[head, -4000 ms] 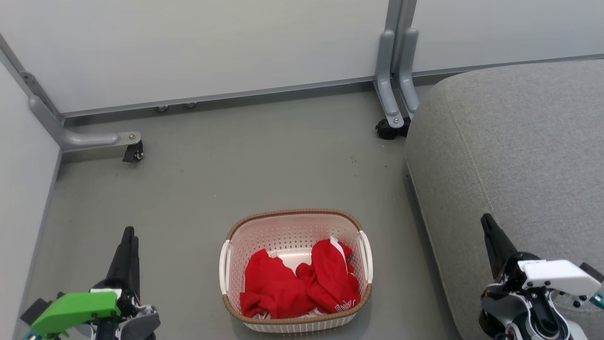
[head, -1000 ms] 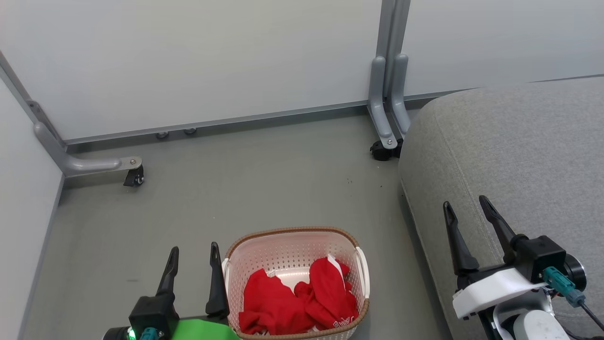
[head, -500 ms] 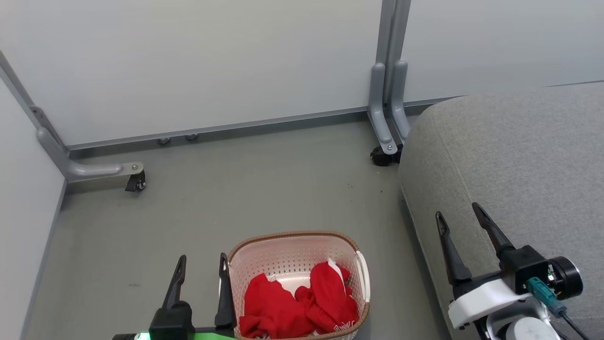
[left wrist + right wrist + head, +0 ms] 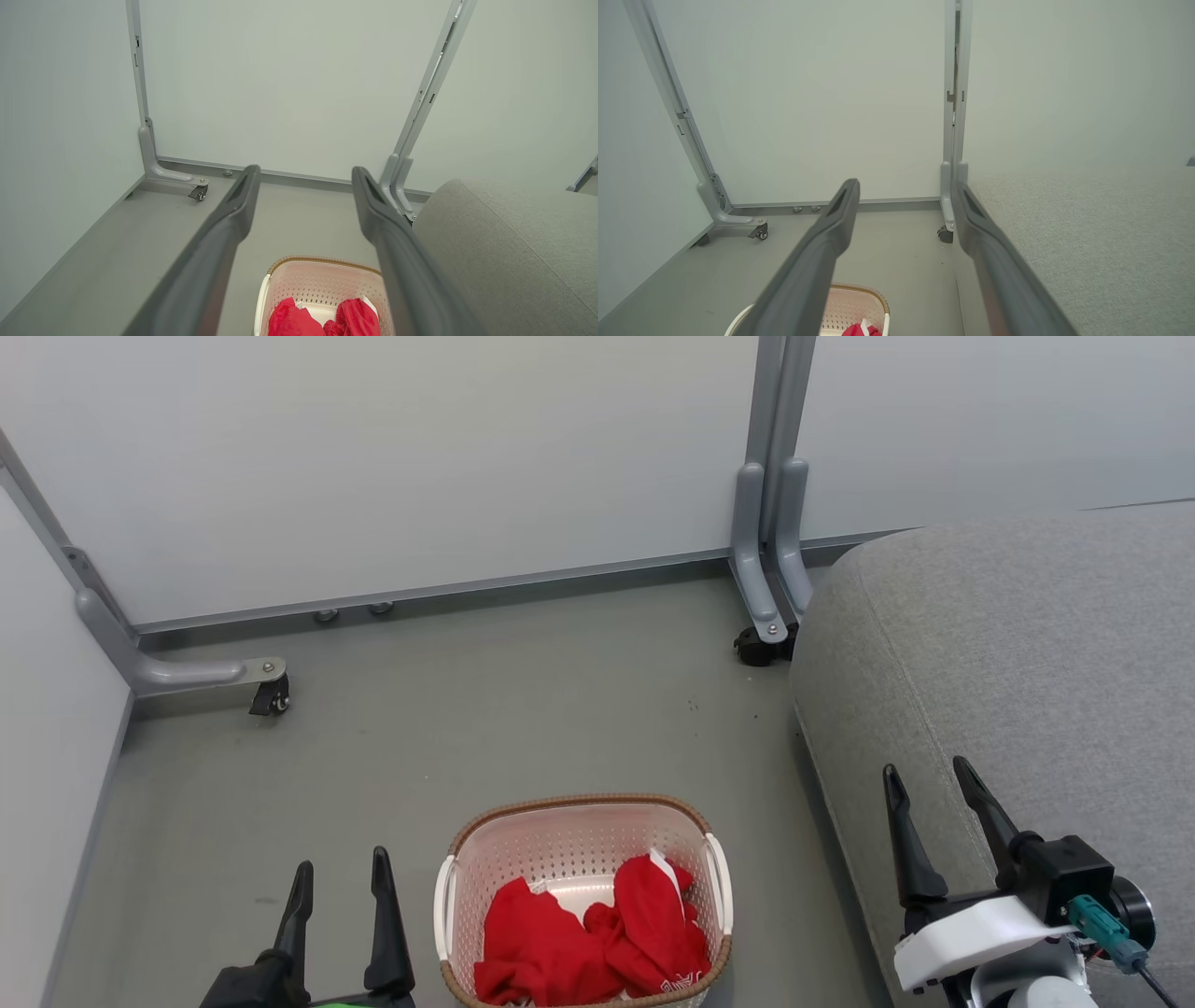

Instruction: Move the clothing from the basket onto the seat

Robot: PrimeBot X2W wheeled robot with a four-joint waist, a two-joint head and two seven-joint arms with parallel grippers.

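Two pieces of red clothing (image 4: 593,938) are contained in the basket (image 4: 579,801), which is set on the floor (image 4: 467,709) near the seat (image 4: 1027,644). The left tool (image 4: 341,859) and the right tool (image 4: 925,766) are held released, fingers parted.

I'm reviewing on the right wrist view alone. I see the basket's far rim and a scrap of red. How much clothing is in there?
Observer: The head view shows the clothing as two red heaps side by side in the basket.
Operator: Where is the left gripper?
Observer: The left gripper is to the left of the basket, open and holding nothing.
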